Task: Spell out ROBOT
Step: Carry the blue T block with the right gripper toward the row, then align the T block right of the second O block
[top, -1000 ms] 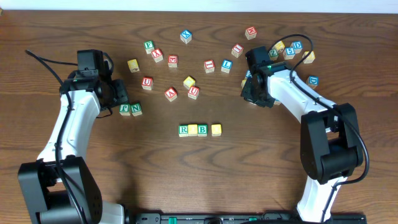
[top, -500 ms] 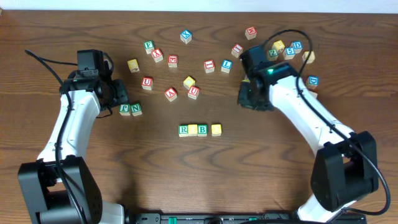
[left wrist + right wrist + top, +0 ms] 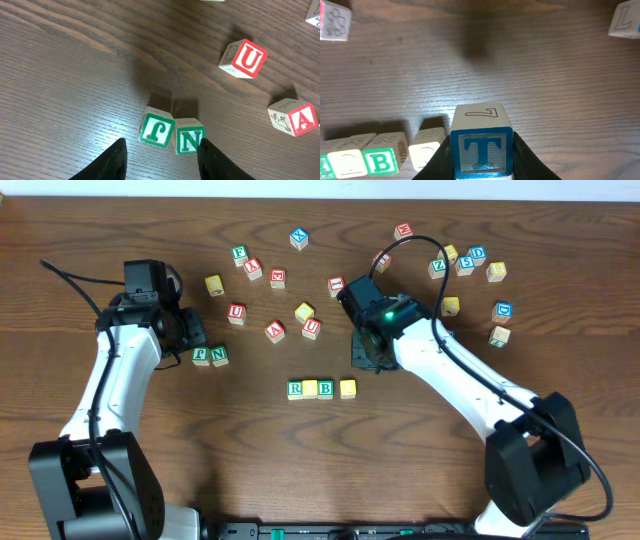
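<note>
**Nearest row, bench (image 3: pixel 200 470) centre.** Four cubes in a line, left to right:
- green-lettered R cube (image 3: pixel 295 388)
- first yellow-faced cube (image 3: pixel 310 388)
- green-lettered B cube (image 3: pixel 326 388)
- second yellow-faced cube (image 3: pixel 347 388), set slightly apart from the B

**Blue-lettered T cube (image 3: pixel 481 152).** It is clamped between the two fingers of the right end effector (image 3: pixel 481 145), with the T face toward the wrist camera. It is not yet in the row. In the wrist view the second yellow-faced cube lies just to its lower left. The T cube is held clear of the bench.

**Right end effector, overhead view.** It sits just beyond and to the right of the row's right end. The T cube is hidden beneath it there.

**Green cube (image 3: pixel 201 356) and green N cube (image 3: pixel 219 356).** They stand side by side and touching, left of the row and well apart from it.

**Left end effector (image 3: pixel 161 150).** Its fingers are parted and it grips nothing. It sits just beyond the green pair, which shows between its fingertips in the wrist view.

**Red U cube (image 3: pixel 245 59) and red A cube (image 3: pixel 295 117).** They lie past the left end effector, apart from each other.

**Far field.** Loose lettered cubes are scattered across the far half of the bench. One cluster is at the far right (image 3: pixel 470 260).
</note>
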Available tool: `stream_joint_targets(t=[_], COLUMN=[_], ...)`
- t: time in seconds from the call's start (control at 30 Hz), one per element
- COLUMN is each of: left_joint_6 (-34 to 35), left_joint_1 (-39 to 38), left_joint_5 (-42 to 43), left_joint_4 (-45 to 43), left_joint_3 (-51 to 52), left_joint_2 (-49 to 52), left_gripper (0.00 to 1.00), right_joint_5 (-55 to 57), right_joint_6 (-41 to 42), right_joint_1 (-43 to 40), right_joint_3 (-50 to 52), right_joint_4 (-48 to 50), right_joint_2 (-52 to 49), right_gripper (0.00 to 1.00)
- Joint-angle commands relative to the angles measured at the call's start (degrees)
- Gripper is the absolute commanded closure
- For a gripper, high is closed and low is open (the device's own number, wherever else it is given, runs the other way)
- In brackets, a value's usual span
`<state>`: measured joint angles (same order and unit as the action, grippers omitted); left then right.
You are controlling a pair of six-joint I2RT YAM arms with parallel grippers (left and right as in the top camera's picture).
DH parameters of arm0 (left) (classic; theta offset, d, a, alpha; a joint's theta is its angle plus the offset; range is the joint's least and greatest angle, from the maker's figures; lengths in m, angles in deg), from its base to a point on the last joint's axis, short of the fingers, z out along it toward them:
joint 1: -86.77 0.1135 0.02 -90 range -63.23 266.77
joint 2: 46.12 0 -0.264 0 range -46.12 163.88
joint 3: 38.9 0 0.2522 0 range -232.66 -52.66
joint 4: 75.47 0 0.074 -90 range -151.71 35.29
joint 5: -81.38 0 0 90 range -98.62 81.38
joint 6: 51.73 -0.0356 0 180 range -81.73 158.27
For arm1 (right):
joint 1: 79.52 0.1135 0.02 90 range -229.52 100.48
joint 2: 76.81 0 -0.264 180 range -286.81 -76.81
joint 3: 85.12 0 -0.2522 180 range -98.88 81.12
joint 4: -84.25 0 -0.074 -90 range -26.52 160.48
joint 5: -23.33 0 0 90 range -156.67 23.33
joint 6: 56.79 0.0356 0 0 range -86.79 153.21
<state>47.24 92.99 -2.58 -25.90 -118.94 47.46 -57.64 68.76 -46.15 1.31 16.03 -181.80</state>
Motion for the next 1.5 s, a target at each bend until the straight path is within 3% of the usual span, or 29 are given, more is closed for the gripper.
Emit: stream_joint_targets(t=[0.0,0.37,0.63,1.47], left_joint_6=[-0.39,-0.39,-0.39,-0.39], left_joint_1=[0.04,0.04,0.04,0.04], left_joint_5=[-0.24,-0.24,-0.24,-0.24], left_joint_4=[0.15,0.15,0.15,0.15], left_joint_3=[-1.03,-1.03,-1.03,-1.03], left_joint_2=[-0.46,-0.48,-0.46,-0.46], left_gripper=[0.55,0.55,0.55,0.55], right_joint_5=[1.36,-0.81,0.09,-3.87], right_joint_6=[0.85,2.08,4.33,6.84], right_joint_1=[0.50,1.07,5.86,6.12], right_joint_3=[0.42,9.68,10.32,15.61], right_joint_4=[-0.02,5.70,7.56,15.34], right_joint_2=[-1.95,-2.01,-2.01,-2.01], right_gripper=[0.82,0.83,0.82,0.82])
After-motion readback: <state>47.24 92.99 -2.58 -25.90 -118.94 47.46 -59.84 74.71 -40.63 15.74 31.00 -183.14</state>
